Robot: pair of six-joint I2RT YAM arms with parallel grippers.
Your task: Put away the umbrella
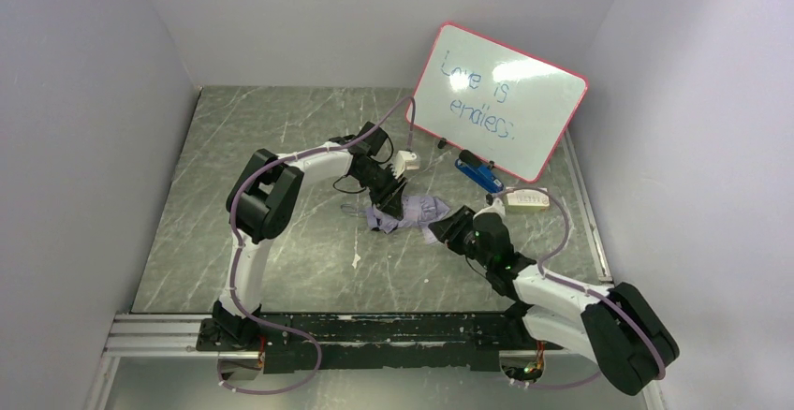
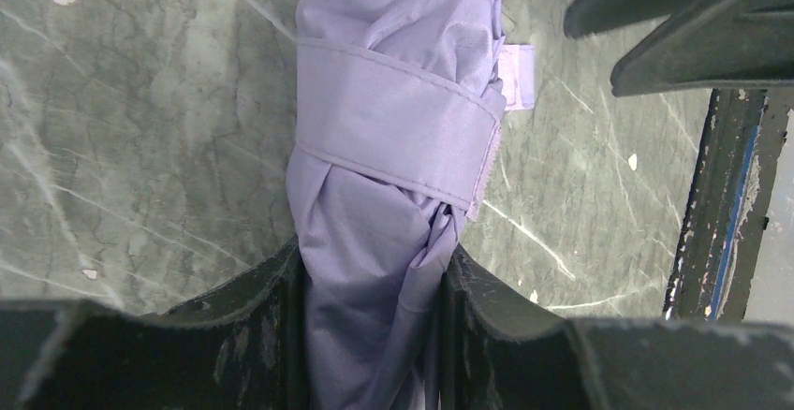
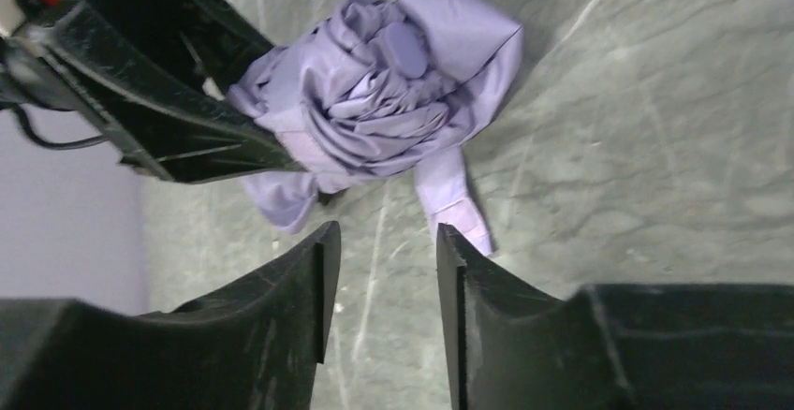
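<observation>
Gripping the strapped umbrella (image 2: 393,120) on the counter (image 3: 655,101), the left hand (image 2: 370,270) pinches its fabric; the right hand (image 3: 379,241) hovers just right, jaws apart.

The pale lavender umbrella (image 2: 374,270) lies collapsed, its strap (image 2: 398,120) wrapped round it.

Red-framed whiteboard (image 1: 501,101) propped back right, blue item (image 1: 479,175) just below, white block (image 1: 527,201) beside, marbled table (image 1: 281,148)

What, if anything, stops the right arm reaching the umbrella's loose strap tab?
Probably nothing, so yes: the right claw hangs open just short of the strap tab; the left claw grips the umbrella elsewhere.
</observation>
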